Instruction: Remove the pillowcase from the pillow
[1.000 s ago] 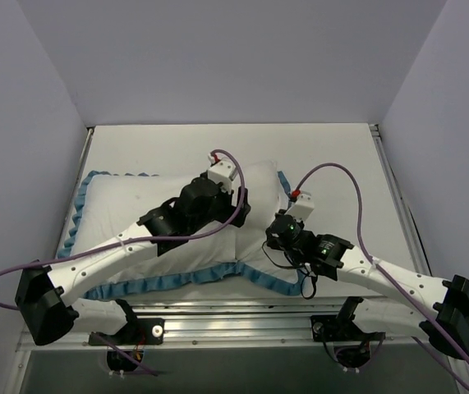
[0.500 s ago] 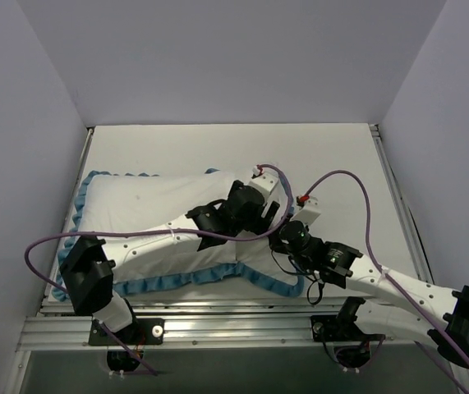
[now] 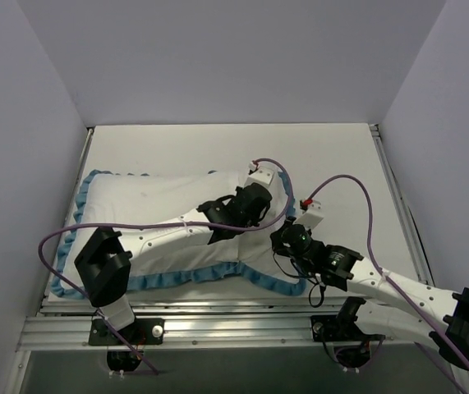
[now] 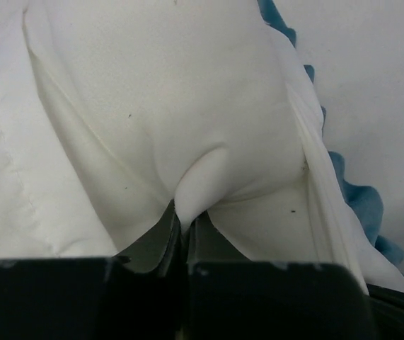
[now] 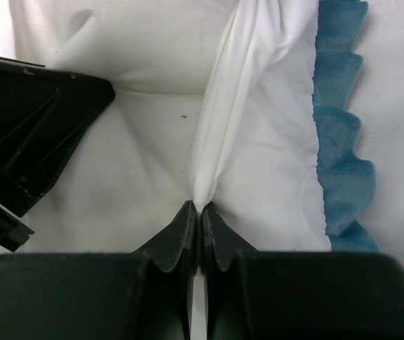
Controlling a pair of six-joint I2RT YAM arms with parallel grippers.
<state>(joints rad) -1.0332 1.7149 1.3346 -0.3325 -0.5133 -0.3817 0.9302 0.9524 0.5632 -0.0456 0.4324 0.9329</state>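
Note:
The pillowcase (image 3: 148, 203) lies white face up on the table, with teal ruffled edging (image 3: 186, 277) round it. Both grippers meet at its right end. My left gripper (image 3: 275, 212) reaches across it and is shut on a pinch of the plump cream-white pillow (image 4: 187, 106), which bulges up from the closed jaws of the left gripper (image 4: 185, 225). The case's thin edge (image 4: 315, 177) runs beside that bulge. My right gripper (image 5: 201, 210) is shut on a narrow fold of the pillowcase (image 5: 219, 106) next to the ruffle (image 5: 339, 142); from above the right gripper (image 3: 282, 236) sits just in front of the left.
The white table (image 3: 324, 156) extends behind and to the right of the pillow, walled on three sides. An aluminium rail (image 3: 234, 324) runs along the near edge. Purple cables (image 3: 357, 197) loop above both arms.
My left arm came down a little at the pillow's right end, and its open jaws closed on the pillow. The right gripper shifted slightly, still pinching the case.

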